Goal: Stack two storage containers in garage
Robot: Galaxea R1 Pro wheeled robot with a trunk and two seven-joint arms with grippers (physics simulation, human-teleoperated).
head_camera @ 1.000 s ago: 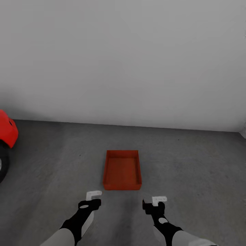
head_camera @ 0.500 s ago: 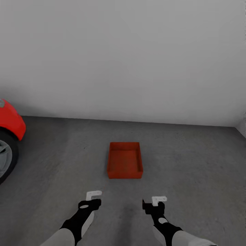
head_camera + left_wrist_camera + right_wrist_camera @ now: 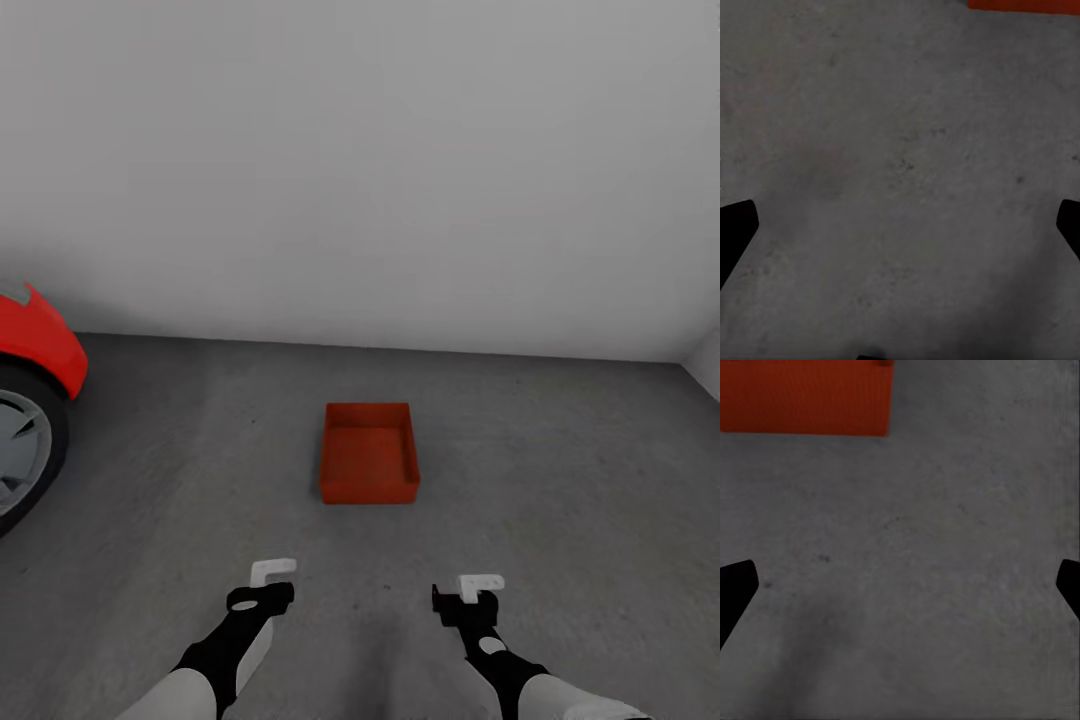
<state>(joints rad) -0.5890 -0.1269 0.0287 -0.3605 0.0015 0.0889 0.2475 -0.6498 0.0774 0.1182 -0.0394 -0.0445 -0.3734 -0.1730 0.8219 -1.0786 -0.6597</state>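
One orange-red rectangular open-top storage container [image 3: 369, 453] sits upright on the dark grey, rough concrete-like floor [image 3: 560, 470], ahead of both claws and roughly centred between them, with bare floor separating it from each. The left gripper [image 3: 272, 571] hangs low over the floor with nothing in it; in the left wrist view its dark fingertips [image 3: 735, 232] stand at the far edges of the frame, spread wide apart, and a sliver of the container [image 3: 1024, 4] shows beyond. The right gripper [image 3: 478, 582] matches it — fingertips [image 3: 735, 585] wide apart, empty, the container's wall [image 3: 804, 396] ahead and off to one side. Far off the left claw's outer side: a glossy red car [image 3: 38, 340] with its dark wheel [image 3: 25, 450]. Behind the container rises a plain white wall [image 3: 360, 170].
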